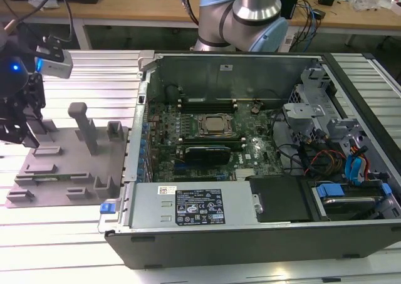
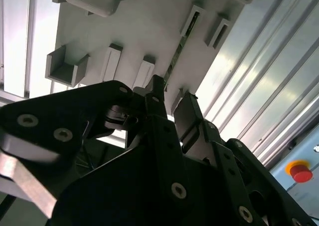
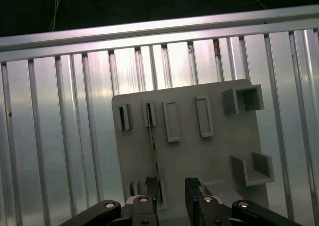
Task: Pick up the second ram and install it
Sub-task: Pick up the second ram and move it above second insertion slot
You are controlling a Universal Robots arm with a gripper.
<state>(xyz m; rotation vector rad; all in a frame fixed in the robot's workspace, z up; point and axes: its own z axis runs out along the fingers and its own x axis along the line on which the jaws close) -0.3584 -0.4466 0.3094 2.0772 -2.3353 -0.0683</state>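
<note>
The second ram (image 3: 153, 146) is a thin green stick standing on edge in the slots of the grey fixture plate (image 3: 199, 156). It also appears edge-on in the second wrist view (image 2: 175, 59). My gripper (image 3: 172, 188) hangs well above the plate at one end of the stick. It is open, with one finger (image 3: 151, 187) over the stick and the other finger (image 3: 193, 188) apart from it. In the exterior view the gripper (image 1: 28, 130) is at the far left, over the fixture plate (image 1: 62, 165). Nothing is held.
The open computer case (image 1: 250, 221) lies at the exterior view's right, with its motherboard (image 1: 213, 140), CPU socket (image 1: 216, 125) and black memory slots (image 1: 213, 100). A tall grey post (image 1: 84, 126) rises from the plate. A red button (image 2: 300, 171) sits beyond the slatted aluminium table (image 3: 60, 136).
</note>
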